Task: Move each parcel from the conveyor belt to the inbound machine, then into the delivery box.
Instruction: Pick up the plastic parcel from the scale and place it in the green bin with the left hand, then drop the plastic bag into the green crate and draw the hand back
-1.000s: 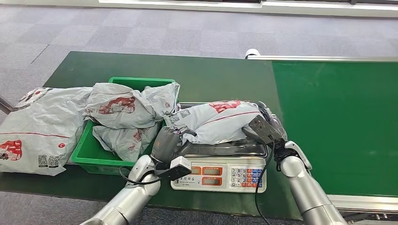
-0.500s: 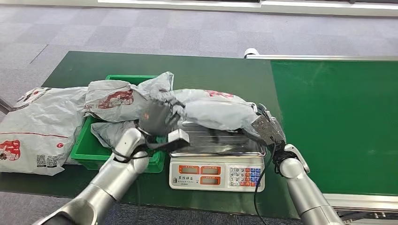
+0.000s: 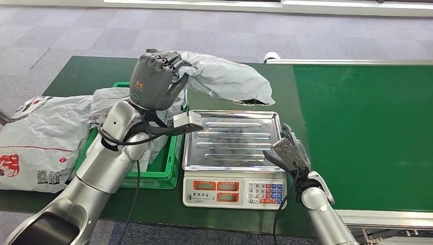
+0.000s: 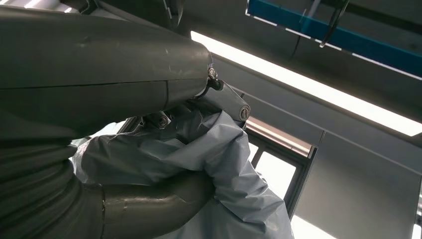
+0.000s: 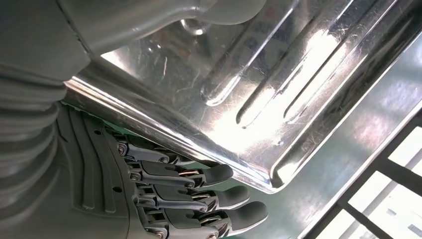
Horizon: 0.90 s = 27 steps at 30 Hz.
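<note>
Head view has the left hand (image 3: pixel 153 84) raised at about 11 o'clock, its fingers clamped on one end of a grey parcel (image 3: pixel 224 79) that hangs in the air above the far edge of the scale (image 3: pixel 232 153) and beside the green bin (image 3: pixel 168 171). The scale's steel pan (image 5: pixel 259 99) lies bare, so the weighing step looks finished for this parcel — what is left, by my reading, is to lower it into the bin. Two or more parcels (image 3: pixel 115 107) already sit in or over that bin, and a large one (image 3: pixel 41 138) rests on the worktop (image 3: pixel 230 84) at 9 o'clock. The right hand (image 3: pixel 288 153) holds nothing, fingers apart, at the pan's near right corner. On the green conveyor belt (image 3: pixel 362 132) at 3 o'clock I see no parcel waiting. Beyond the green worktop runs grey carpet-tiled floor (image 3: pixel 204 35) — a pale strip edges it at 12 o'clock.
</note>
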{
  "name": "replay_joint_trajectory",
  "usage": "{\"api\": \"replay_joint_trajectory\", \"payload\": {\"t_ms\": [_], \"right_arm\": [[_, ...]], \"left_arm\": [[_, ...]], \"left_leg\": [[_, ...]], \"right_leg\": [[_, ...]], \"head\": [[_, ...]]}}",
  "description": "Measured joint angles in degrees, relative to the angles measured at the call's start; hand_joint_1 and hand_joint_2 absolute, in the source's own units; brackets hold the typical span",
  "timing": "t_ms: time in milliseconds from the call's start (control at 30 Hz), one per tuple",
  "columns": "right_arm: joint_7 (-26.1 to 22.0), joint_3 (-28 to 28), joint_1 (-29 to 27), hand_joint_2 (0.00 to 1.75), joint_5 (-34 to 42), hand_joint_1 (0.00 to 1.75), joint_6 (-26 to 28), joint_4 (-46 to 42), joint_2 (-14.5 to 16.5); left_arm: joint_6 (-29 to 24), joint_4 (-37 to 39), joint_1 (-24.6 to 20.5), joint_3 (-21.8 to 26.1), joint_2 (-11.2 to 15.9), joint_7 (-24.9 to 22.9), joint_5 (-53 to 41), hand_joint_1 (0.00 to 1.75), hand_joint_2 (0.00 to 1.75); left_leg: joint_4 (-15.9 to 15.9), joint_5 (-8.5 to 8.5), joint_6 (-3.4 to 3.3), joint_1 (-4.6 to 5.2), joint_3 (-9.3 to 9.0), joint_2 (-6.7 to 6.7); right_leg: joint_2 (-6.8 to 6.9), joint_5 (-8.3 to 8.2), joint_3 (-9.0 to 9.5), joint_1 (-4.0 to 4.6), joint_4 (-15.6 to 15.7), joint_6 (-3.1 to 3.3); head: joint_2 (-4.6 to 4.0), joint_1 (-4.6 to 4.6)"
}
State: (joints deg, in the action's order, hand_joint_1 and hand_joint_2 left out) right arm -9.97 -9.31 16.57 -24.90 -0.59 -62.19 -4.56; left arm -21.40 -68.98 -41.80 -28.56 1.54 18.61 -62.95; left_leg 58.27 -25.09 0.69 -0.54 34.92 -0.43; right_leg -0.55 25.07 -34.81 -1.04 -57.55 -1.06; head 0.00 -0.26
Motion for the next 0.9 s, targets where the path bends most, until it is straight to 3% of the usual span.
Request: {"api": "replay_joint_trajectory", "payload": {"t_ms": [233,433,700,900], "right_arm": [[2.19,3.43,-5.68,1.75,-2.45,0.00,-1.74,-7.57,1.46],[2.97,7.11,-10.69,1.75,-4.04,0.00,-2.71,-13.80,2.52],[3.03,13.45,-17.39,1.75,-2.96,0.00,-3.91,-20.37,3.08],[-6.34,16.94,-20.61,1.75,4.91,0.00,-3.16,-26.72,3.00]], "left_arm": [[0.64,-0.36,0.57,1.47,2.00,-1.58,-1.90,1.75,1.75],[0.37,-0.25,4.32,4.79,4.58,-2.79,-2.20,1.75,1.75],[-1.82,-6.56,17.81,11.13,9.81,-1.40,1.35,1.75,1.75],[-2.48,-11.77,27.56,13.56,11.94,-1.03,1.89,1.75,1.75]], "left_leg": [[-0.05,0.00,0.02,-0.01,-0.03,0.02],[-0.06,-0.04,0.03,-0.01,0.00,0.01],[-0.06,-0.30,0.04,0.00,-0.02,0.07],[-0.06,-0.46,0.03,0.02,-0.04,0.08]], "right_leg": [[0.00,0.04,0.01,0.02,-0.01,0.05],[0.02,0.12,0.04,-0.01,-0.01,0.06],[-0.03,0.35,0.01,-0.03,0.00,0.06],[-0.03,0.49,0.02,-0.04,0.00,0.07]], "head": [[0.00,0.00],[0.00,0.00],[0.00,-0.01],[0.00,-0.01]]}}
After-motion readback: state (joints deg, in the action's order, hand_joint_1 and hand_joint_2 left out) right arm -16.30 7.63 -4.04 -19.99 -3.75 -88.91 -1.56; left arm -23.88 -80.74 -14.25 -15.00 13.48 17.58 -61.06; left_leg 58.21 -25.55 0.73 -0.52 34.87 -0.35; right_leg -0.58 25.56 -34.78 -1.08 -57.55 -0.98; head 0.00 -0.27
